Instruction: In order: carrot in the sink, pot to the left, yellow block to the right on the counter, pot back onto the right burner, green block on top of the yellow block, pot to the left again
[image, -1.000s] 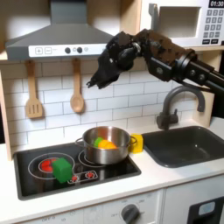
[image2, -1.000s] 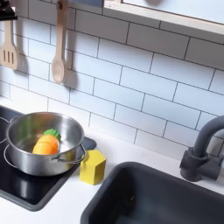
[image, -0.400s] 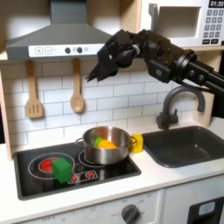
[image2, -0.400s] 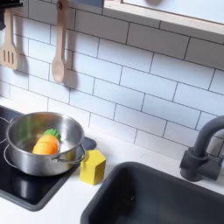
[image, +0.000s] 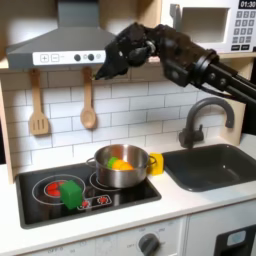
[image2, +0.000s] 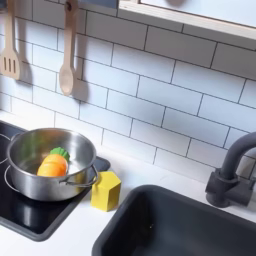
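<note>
The steel pot (image: 122, 167) stands on the right burner of the black cooktop (image: 40, 205), with the orange carrot (image: 118, 163) lying inside it. In the second exterior view the pot (image2: 40, 168) and carrot (image2: 52, 165) are at the left. The yellow block (image: 157, 163) rests on the counter against the pot's right side, and the second exterior view has this yellow block (image2: 106, 190) by the sink's corner. The green block (image: 70, 192) sits on the left burner. My gripper (image: 103, 70) hangs high above the pot by the range hood, closed and holding nothing.
The dark sink (image: 215, 166) with its curved faucet (image: 205, 112) lies at the first exterior view's right. A wooden spatula (image: 38, 105) and spoon (image: 88, 100) hang on the tiled wall. The hood (image: 60, 42) is just beside the gripper. A microwave (image: 215, 25) sits up right.
My arm has risen and swung toward the first exterior view's left, up to the hood's edge. The pot, carrot and blocks have not moved.
</note>
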